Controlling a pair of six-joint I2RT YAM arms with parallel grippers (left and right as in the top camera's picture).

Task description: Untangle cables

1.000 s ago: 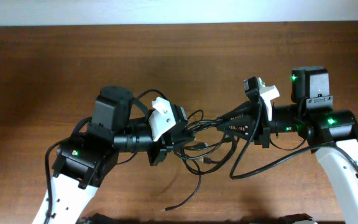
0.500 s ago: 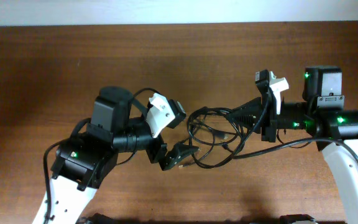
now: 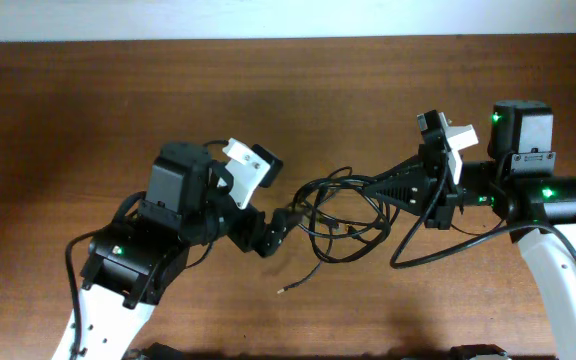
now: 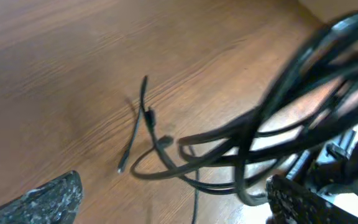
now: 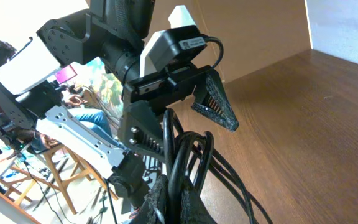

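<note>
Worktop: brown wood-grain, beneath both arms and the tangle.
Left arm: white and black, reaching in from the lower left with its wrist turned toward the middle of the worktop.
Right arm: white and black, reaching in from the lower right with its wrist pointed left at the other arm.
Cables: a knot of thin black cords hung over mid-worktop, between the two pincers. The left wrist view showed several strands crossing in the air while a thinner one hung above the wood.
Long loop: one black cord sagged from the right wrist's camera, swung down below the right wrist and curved back toward the right arm.
Right pincer: clamped on the cables. In its own camera the dark fingers met around a bunch of strands that rose up out of them.
Left pincer: jaws spread wide, holding nothing. Its two textured fingers stood at opposite lower corners of its own view, and the tangle hung just in front of them.
Loose end: a single thin tail trailed down from the knot and hung in the air above the worktop, its tip free.
</note>
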